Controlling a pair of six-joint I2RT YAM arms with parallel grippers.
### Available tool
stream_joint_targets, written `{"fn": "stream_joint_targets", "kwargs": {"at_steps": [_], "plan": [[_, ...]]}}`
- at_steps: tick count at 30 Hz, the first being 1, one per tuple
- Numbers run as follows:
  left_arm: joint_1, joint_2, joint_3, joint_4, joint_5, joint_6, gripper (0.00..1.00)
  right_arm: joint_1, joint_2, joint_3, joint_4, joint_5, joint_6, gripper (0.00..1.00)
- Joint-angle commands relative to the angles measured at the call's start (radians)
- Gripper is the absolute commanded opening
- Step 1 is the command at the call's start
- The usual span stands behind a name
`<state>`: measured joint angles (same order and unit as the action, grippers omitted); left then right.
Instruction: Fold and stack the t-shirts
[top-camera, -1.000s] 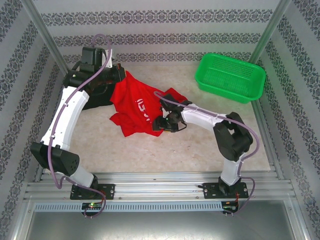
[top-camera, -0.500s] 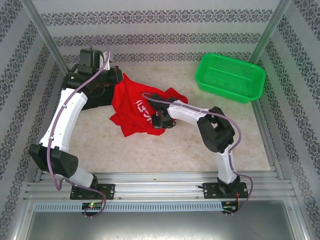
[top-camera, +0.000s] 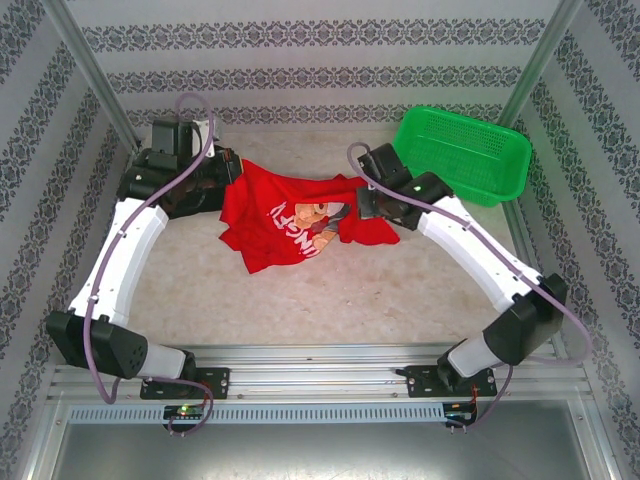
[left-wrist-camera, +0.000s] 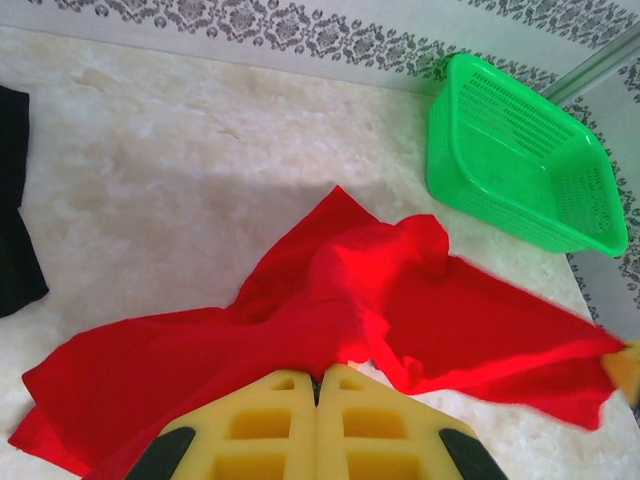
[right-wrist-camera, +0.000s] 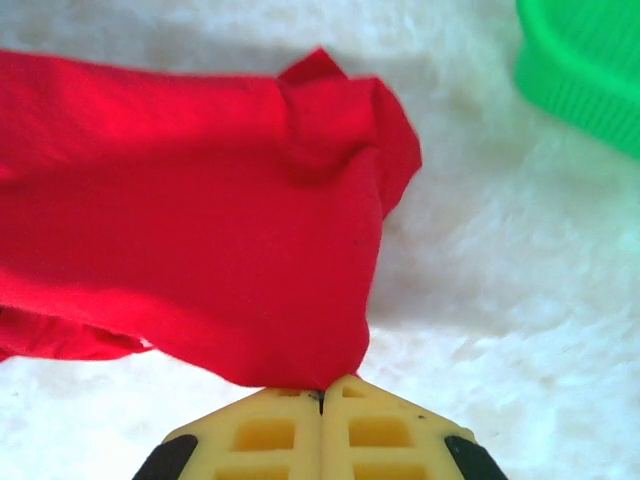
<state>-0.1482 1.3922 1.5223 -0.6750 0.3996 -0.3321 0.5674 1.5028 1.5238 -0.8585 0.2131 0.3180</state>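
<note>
Cloth held between two tools, seen from above and from each wrist. The red t-shirt (top-camera: 285, 222) spans the gap between the left tool (top-camera: 228, 178) and the right tool (top-camera: 362, 205), with its teddy-bear print (top-camera: 320, 215) and white lettering facing up, nearer the right tool. The cloth is creased and bunched rather than flat, and its near edge sags toward the arm bases on the desk (top-camera: 330, 290).

In the left wrist view, the left tool (left-wrist-camera: 318, 378) has its yellow pads (left-wrist-camera: 260, 425) pressed together with a fold of the red t-shirt (left-wrist-camera: 330, 290) pinched at their tips. The cloth fans out ahead of the tool to both sides. The black t-shirt (left-wrist-camera: 12, 250) lies on the desk (left-wrist-camera: 180, 150) well off to the left of this tool, apart from the red one. The green basket (left-wrist-camera: 445, 120) stands ahead and to the right.

In the right wrist view, the right tool (right-wrist-camera: 321, 395) is likewise closed, its pads (right-wrist-camera: 385, 435) meeting on an edge of the red t-shirt (right-wrist-camera: 200, 220), which stretches ahead and to the left of it. A corner of the green basket (right-wrist-camera: 580, 80) lies ahead and to the right, clear of the cloth. From above, the green basket (top-camera: 462, 186) stands just beyond the right tool.
</note>
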Motion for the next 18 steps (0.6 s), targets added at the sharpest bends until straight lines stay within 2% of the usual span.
{"fn": "stream_joint_targets", "kwargs": {"at_steps": [1, 3, 6, 10, 11, 12, 14, 16, 18], "plan": [[0.008, -0.045, -0.053, 0.056, 0.012, 0.007, 0.0, 0.019, 0.053, 0.025, -0.072, 0.01, -0.176, 0.0], [0.007, -0.058, -0.089, 0.05, -0.011, 0.001, 0.0, 0.053, 0.1, 0.022, -0.049, -0.034, -0.187, 0.0], [0.008, -0.083, -0.161, 0.034, -0.065, -0.02, 0.0, 0.143, 0.203, -0.021, 0.006, -0.034, -0.193, 0.0], [0.012, -0.128, -0.278, 0.006, -0.161, -0.039, 0.0, 0.229, 0.318, -0.047, 0.023, -0.125, -0.102, 0.0], [0.012, -0.136, -0.304, 0.006, -0.166, -0.042, 0.0, 0.246, 0.321, -0.065, 0.04, -0.159, -0.087, 0.04], [0.012, -0.147, -0.333, 0.007, -0.167, -0.044, 0.0, 0.259, 0.31, -0.089, 0.055, -0.186, -0.062, 0.14], [0.012, -0.166, -0.385, 0.011, -0.161, -0.048, 0.0, 0.252, 0.245, -0.16, 0.093, -0.225, 0.02, 0.38], [0.011, -0.184, -0.424, 0.024, -0.136, -0.045, 0.0, 0.207, 0.15, -0.244, 0.128, -0.271, 0.109, 0.47], [0.011, -0.204, -0.46, 0.039, -0.115, -0.046, 0.0, 0.142, 0.056, -0.319, 0.149, -0.342, 0.191, 0.51]]}}
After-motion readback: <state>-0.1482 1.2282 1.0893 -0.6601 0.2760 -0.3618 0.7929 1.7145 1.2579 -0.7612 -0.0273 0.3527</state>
